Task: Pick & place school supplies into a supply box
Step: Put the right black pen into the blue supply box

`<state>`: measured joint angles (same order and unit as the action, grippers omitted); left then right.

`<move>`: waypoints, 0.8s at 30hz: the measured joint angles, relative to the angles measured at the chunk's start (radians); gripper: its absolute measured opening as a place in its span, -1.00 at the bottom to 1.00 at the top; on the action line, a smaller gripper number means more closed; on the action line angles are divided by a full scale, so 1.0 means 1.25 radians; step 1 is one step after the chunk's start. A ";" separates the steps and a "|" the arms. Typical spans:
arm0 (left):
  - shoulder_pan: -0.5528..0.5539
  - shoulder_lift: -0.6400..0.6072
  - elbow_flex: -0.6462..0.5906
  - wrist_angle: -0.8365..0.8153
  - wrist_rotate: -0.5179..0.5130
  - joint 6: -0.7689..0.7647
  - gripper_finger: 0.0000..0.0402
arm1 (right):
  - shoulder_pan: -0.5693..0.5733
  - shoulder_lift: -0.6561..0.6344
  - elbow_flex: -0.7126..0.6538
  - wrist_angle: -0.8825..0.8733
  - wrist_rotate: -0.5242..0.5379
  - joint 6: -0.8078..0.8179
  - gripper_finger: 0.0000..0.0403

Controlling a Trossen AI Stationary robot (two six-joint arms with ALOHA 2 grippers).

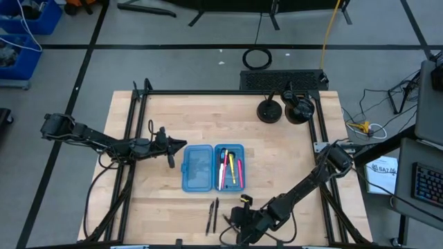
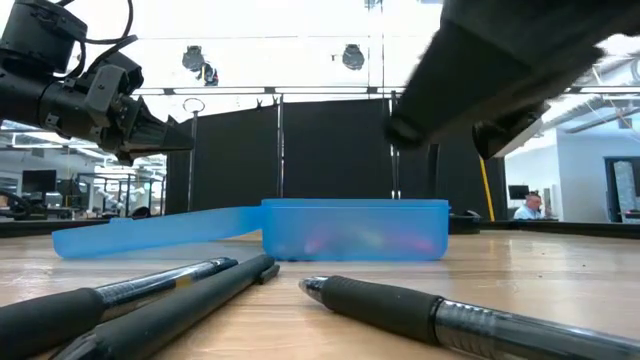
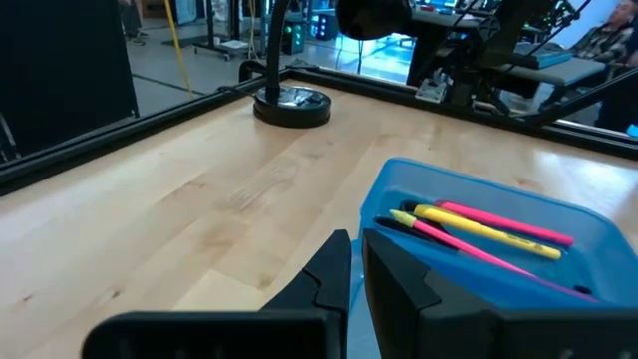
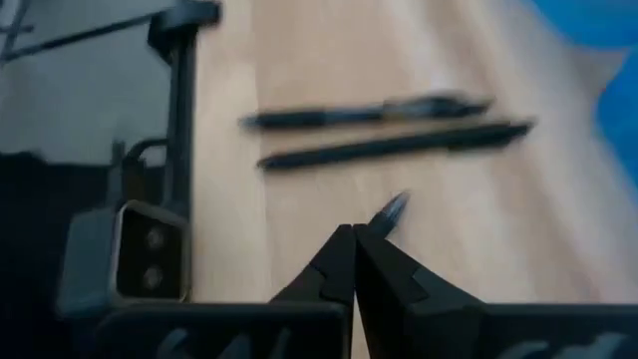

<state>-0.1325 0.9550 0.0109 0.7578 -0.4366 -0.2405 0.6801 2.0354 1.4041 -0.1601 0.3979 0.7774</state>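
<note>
The wooden table [image 1: 291, 166] was the biggest thing in shot, and the supply box [image 1: 212, 167] lay flat open near its middle, both blue halves up, which makes sense since stuff has to be dropped in from above. Its right half already held pink, yellow and dark pens [image 1: 231, 169], lined up lengthwise because that's the only way they'd fit.

The left gripper [image 1: 173, 153] hung just beside the empty left half of the box, fingers pinched nearly together with nothing in them. My guess is it was simply waiting out of the way.

The right gripper [image 1: 242, 216] was low at the table's near edge, fingers closed together. A dark pen tip [image 4: 392, 208] showed right past its fingertips, but I honestly couldn't tell if it had hold of that pen or was just over it.

Two black pens [image 1: 212, 216] lay side by side on the bare wood just beside that gripper, well apart from the box, so not yet packed.
</note>
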 joint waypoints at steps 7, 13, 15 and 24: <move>0.000 0.000 0.000 0.000 0.000 0.006 -0.85 | -0.035 0.000 0.073 -0.137 -0.122 0.045 -0.89; 0.000 0.000 0.000 -0.004 0.000 0.013 -0.85 | -0.046 0.000 0.124 -0.169 -0.222 0.067 -0.72; 0.000 0.000 0.000 -0.004 0.000 0.023 -0.85 | -0.052 0.000 0.125 -0.171 -0.257 0.102 -0.60; 0.000 0.000 0.000 -0.005 -0.005 0.044 -0.85 | -0.111 0.043 0.125 -0.210 -0.323 0.181 -0.23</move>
<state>-0.1324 0.9551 0.0109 0.7513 -0.4427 -0.1859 0.5413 2.0886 1.5604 -0.4227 -0.0062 1.0033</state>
